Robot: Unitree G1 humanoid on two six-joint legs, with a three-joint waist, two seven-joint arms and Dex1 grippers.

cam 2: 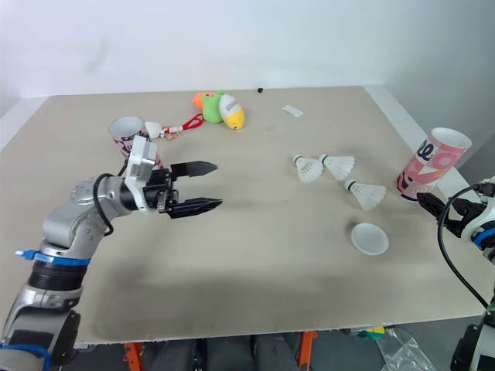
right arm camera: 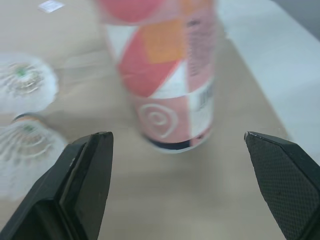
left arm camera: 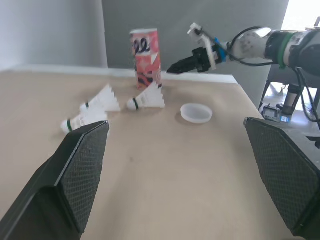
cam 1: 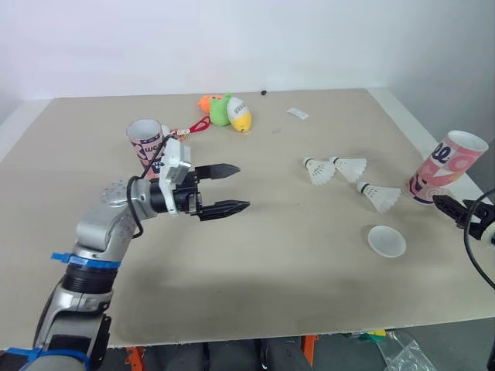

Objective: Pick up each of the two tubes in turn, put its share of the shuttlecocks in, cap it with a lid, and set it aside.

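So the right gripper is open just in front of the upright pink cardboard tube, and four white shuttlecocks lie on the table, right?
Not quite: three white feather shuttlecocks lie on the beige table, not four; the left eye view shows them. The rest holds: the right gripper is open just in front of the upright pink cardboard tube.

From my feed the table [cam 1: 309, 270] reads as a matt beige board, smooth and without glare. The right tube [cam 1: 445, 166] and the left tube [cam 1: 145, 139] look like printed cardboard with a faint sheen. The lid [cam 1: 386, 240] is smooth, milky plastic. The shuttlecocks [cam 1: 319, 170] have white, ribbed, feathery skirts. The toy [cam 1: 224, 110] looks like soft plush cloth. The left gripper [cam 1: 243, 186] has matt black fingers [left arm camera: 82, 170] with fine mesh-textured pads.
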